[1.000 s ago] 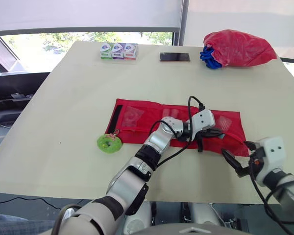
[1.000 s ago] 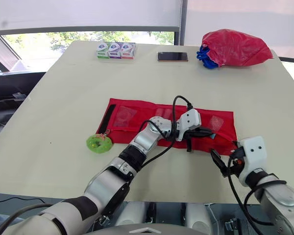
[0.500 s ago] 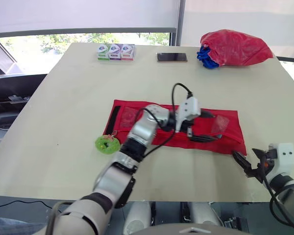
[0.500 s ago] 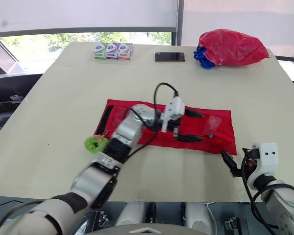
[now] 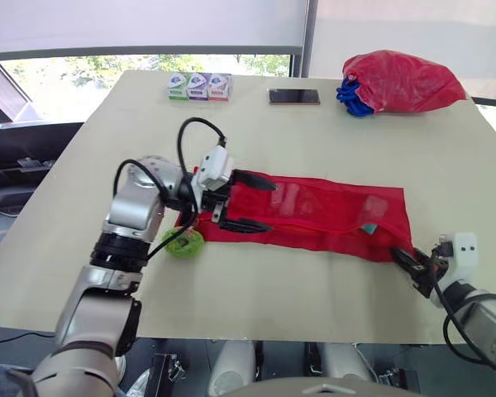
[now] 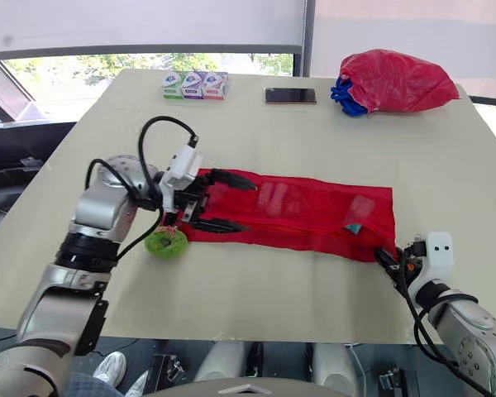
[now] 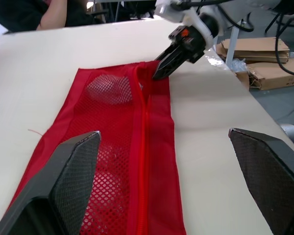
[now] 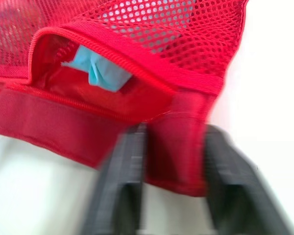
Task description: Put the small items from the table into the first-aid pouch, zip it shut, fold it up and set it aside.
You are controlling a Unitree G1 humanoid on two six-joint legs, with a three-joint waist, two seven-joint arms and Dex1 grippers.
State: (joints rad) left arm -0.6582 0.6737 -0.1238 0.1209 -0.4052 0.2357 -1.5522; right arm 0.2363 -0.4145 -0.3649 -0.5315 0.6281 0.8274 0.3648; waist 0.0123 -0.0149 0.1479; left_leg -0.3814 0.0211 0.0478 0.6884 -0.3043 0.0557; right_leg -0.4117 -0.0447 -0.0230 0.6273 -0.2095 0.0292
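Note:
The red mesh first-aid pouch [image 5: 314,211] lies flat and stretched out across the middle of the table. My left gripper [image 5: 270,205] hovers open over its left end, one finger toward each long side and nothing between them. My right gripper [image 5: 403,256] is closing on the pouch's near right corner [image 8: 179,132], also seen as the black right gripper [image 7: 161,68] at the pouch's far end. A light-blue item [image 8: 95,71] sits inside the pouch by the open zip. A round green item [image 5: 182,242] lies on the table beside the pouch's left end.
Along the far side of the table [image 5: 107,149] stand three small boxes [image 5: 198,85], a phone [image 5: 294,96] and a red bag [image 5: 401,80] with blue fabric [image 5: 353,95] at its mouth. The near table edge runs just in front of my right gripper.
My left gripper opened and swung from the pouch's right half to its left end. My right gripper came in to the near right corner and is closing on it.

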